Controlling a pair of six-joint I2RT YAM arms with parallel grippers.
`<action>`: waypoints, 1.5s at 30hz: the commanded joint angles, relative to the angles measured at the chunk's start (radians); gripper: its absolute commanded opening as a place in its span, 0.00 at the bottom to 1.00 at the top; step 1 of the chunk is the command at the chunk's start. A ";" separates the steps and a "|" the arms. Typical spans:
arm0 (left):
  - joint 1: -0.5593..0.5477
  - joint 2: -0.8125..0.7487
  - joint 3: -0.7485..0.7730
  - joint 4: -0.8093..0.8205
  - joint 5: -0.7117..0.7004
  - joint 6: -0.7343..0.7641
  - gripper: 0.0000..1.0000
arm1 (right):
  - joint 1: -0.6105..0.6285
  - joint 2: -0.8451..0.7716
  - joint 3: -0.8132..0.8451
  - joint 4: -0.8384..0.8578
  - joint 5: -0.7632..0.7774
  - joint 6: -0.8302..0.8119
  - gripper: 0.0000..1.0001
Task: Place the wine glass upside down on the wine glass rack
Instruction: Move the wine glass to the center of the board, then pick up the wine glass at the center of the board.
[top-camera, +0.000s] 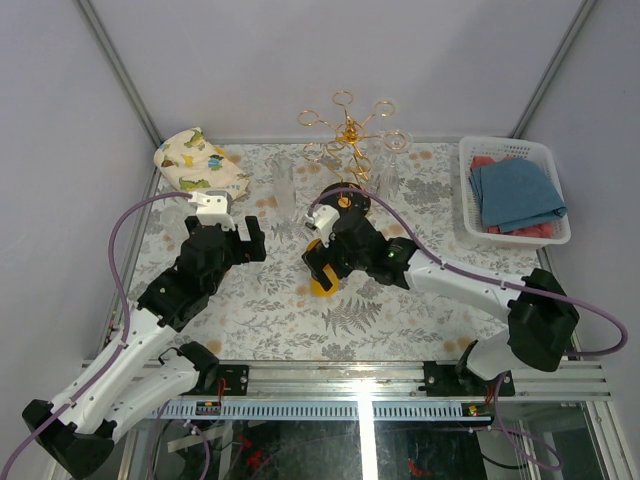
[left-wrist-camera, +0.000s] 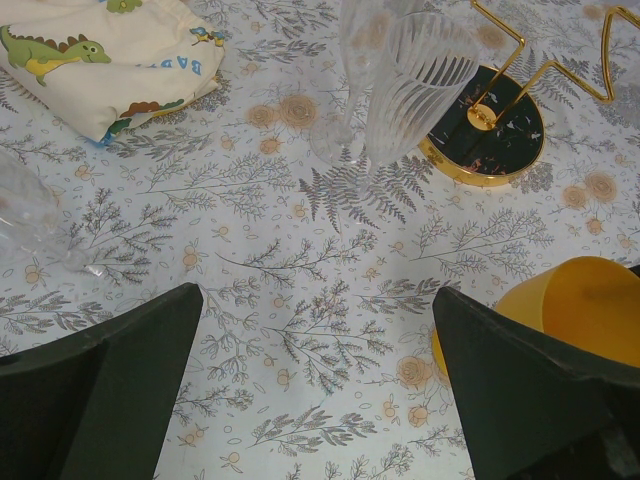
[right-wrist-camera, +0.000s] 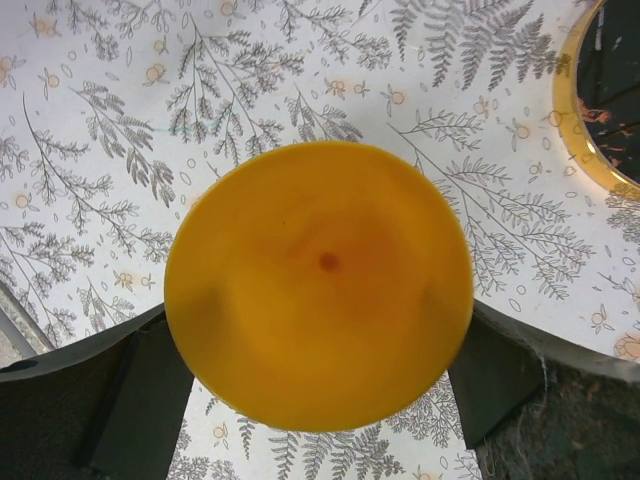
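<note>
The gold wire rack (top-camera: 348, 130) stands at the back middle; its black gold-rimmed base shows in the left wrist view (left-wrist-camera: 488, 128) and at the edge of the right wrist view (right-wrist-camera: 572, 112). Clear ribbed wine glasses (left-wrist-camera: 410, 85) stand upright just left of the base, faint in the top view (top-camera: 285, 188). Another clear glass (left-wrist-camera: 30, 215) stands at the left. My left gripper (top-camera: 238, 238) (left-wrist-camera: 315, 390) is open and empty above the tablecloth. My right gripper (top-camera: 325, 262) (right-wrist-camera: 318, 340) is open in front of a yellow cup (right-wrist-camera: 318, 285) (left-wrist-camera: 580, 310) (top-camera: 322, 280).
A folded dinosaur-print cloth (top-camera: 200, 160) (left-wrist-camera: 110, 60) lies at the back left. A white basket (top-camera: 465, 190) with blue and red cloths stands at the back right. Another clear glass (top-camera: 388, 160) is by the rack's right side.
</note>
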 joint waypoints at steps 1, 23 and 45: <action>0.007 -0.008 -0.010 -0.001 0.011 -0.005 1.00 | 0.005 -0.088 -0.015 0.090 0.057 0.029 0.99; 0.006 -0.022 -0.012 -0.002 0.016 -0.007 1.00 | 0.030 -0.408 -0.707 0.893 0.068 0.089 1.00; 0.007 -0.048 -0.012 -0.004 -0.003 -0.006 1.00 | 0.055 0.329 -0.766 1.875 0.101 -0.089 0.81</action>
